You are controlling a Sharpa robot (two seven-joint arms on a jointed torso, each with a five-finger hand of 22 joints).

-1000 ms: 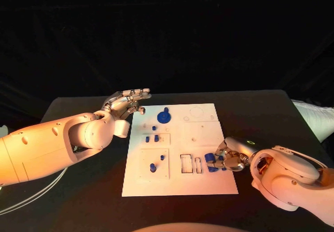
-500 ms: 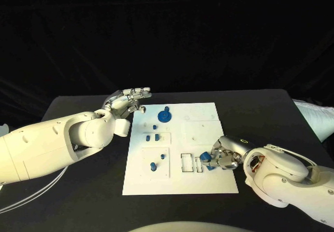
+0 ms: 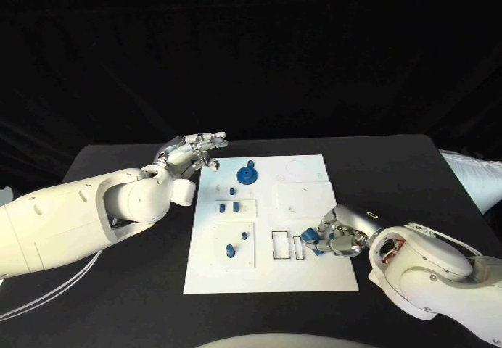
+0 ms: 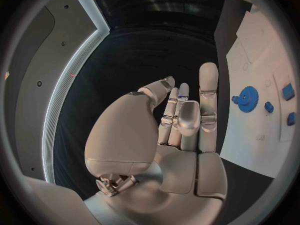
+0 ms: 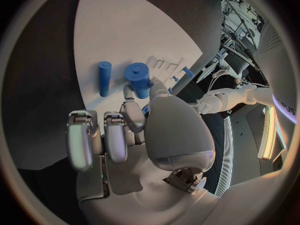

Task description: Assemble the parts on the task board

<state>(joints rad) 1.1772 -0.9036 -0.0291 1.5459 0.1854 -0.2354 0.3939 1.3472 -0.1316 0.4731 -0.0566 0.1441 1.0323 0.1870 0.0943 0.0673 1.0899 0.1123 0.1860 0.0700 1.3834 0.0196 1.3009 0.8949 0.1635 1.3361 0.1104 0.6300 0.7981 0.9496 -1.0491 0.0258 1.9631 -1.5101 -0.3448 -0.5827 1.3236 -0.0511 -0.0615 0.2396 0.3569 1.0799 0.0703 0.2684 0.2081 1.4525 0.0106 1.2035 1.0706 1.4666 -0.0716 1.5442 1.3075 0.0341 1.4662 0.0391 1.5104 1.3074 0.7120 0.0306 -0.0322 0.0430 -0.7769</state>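
The white task board (image 3: 267,272) lies in the middle of the black table. My right hand (image 3: 340,238) is at the board's near right edge and pinches a short blue cylinder (image 3: 310,235) (image 5: 138,78) between thumb and a finger, just over the board. A thin blue peg (image 5: 104,78) stands upright on the board beside it. My left hand (image 3: 194,153) (image 4: 178,130) hovers open past the board's far left corner, fingers straight, holding nothing. A blue gear (image 3: 247,175) (image 4: 247,98) sits in the board's far part.
Small blue pieces stand in the board's left column (image 3: 228,207), (image 3: 229,251), (image 3: 244,235). Two narrow rectangular slots (image 3: 281,245) lie just left of the right hand. Bare black table (image 3: 418,174) surrounds the board.
My right hand has closed in on the blue cylinder and shifted it slightly left over the board. The left arm has stayed still.
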